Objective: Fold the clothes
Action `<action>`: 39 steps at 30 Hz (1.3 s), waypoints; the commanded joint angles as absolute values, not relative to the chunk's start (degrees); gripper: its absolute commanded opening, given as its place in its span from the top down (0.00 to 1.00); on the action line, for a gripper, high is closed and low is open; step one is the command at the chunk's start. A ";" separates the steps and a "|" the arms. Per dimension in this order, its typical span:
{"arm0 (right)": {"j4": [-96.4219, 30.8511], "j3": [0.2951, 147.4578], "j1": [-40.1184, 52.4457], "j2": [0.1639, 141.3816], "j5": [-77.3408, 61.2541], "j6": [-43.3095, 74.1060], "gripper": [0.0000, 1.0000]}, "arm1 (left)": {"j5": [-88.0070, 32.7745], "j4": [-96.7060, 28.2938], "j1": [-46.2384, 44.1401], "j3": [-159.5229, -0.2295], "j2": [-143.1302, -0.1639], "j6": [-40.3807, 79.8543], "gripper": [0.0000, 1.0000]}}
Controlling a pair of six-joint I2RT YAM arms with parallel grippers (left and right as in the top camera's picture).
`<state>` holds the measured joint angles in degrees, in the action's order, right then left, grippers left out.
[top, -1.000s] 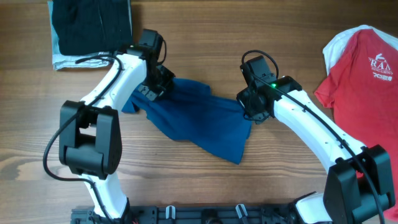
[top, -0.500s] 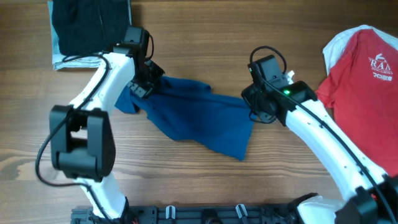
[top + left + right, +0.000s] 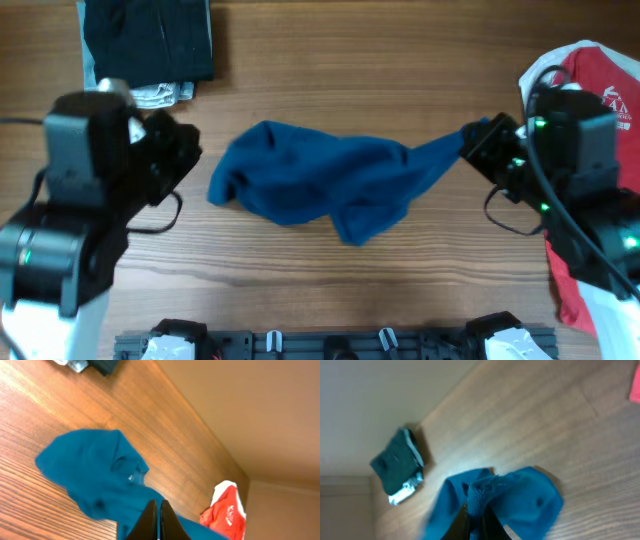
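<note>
The dark blue shirt [image 3: 310,185] lies crumpled mid-table, its right end pulled up into a stretched tail. My right gripper [image 3: 472,143] is shut on that tail; in the right wrist view a fold of the blue shirt [image 3: 520,495] is pinched between the fingers [image 3: 477,510]. My left gripper [image 3: 185,155] hangs left of the shirt, raised and apart from it. In the left wrist view its fingers [image 3: 156,515] are shut with nothing between them, the shirt [image 3: 95,470] below. The red T-shirt [image 3: 600,100] with white lettering lies far right, over a white garment [image 3: 540,70], partly hidden by my right arm.
A folded dark stack [image 3: 150,40] on a light garment [image 3: 160,95] sits at the table's back left corner; it also shows in the right wrist view [image 3: 397,462]. The red T-shirt shows in the left wrist view [image 3: 225,510]. A black rail [image 3: 330,345] runs along the front edge.
Both arms rose and moved apart. My right gripper drew the shirt's end up and to the right. My left gripper closed and moved left.
</note>
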<state>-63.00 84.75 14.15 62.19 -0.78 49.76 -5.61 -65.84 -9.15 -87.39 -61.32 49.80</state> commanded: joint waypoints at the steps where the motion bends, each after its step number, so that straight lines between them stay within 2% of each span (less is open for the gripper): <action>1: -60.58 88.03 13.93 61.76 3.38 47.83 0.96 | -3.97 -63.68 -8.84 -88.18 -61.04 50.00 0.96; 3: -58.81 88.03 13.93 64.42 5.78 47.75 0.96 | -3.99 -61.58 -8.84 -88.20 -66.06 50.15 0.94; 4: -58.50 88.03 13.93 65.95 6.48 47.75 0.96 | -4.58 -61.52 -8.84 -88.20 -68.95 50.13 0.88; 5: -58.35 88.03 13.87 68.14 8.01 47.77 0.96 | -7.38 -62.08 -8.84 -88.18 -73.41 50.09 0.70; 8: -58.52 88.03 12.36 73.45 10.76 47.99 0.96 | -14.44 -63.92 -8.88 -88.18 -84.38 47.83 0.67; 11: -58.83 88.03 7.86 76.34 9.39 47.99 0.95 | -14.55 -66.54 -8.88 -88.18 -95.18 46.83 0.57; 15: -59.18 88.03 5.58 76.62 7.51 46.96 0.95 | -13.43 -66.70 -11.22 -88.18 -103.42 46.65 0.53; 16: -59.29 88.03 5.58 76.62 7.55 46.39 0.95 | -12.03 -66.70 -12.53 -88.18 -104.71 46.65 0.46; 17: -59.57 88.03 5.58 76.64 7.53 46.37 0.95 | -8.99 -66.72 -14.50 -88.18 -106.13 46.63 0.28; 18: -59.70 88.01 5.61 76.69 7.51 46.39 0.95 | -6.87 -66.70 -16.08 -88.18 -107.15 46.63 0.22; 19: -59.72 88.01 5.61 76.75 7.49 46.41 0.95 | -5.34 -66.61 -18.09 -88.18 -108.40 46.65 0.20; 23: -61.80 88.01 5.61 77.06 7.46 45.25 0.96 | 0.16 -65.60 -23.40 -88.18 -113.95 53.15 0.20; 28: -63.07 88.01 5.61 77.17 7.51 44.51 0.95 | -0.40 -67.05 -14.59 -88.20 -111.15 52.69 0.29; 32: -63.09 88.01 5.61 78.48 7.44 44.58 0.95 | -0.86 -68.05 -10.35 -88.20 -104.73 49.58 0.28; 35: -63.00 88.01 5.61 80.58 5.04 44.99 0.95 | -4.14 -67.94 -9.72 -86.65 -106.37 45.36 0.28; 39: -62.94 88.01 5.61 81.95 4.43 45.01 0.95 | -7.01 -66.11 -11.07 -83.40 -108.64 45.10 0.35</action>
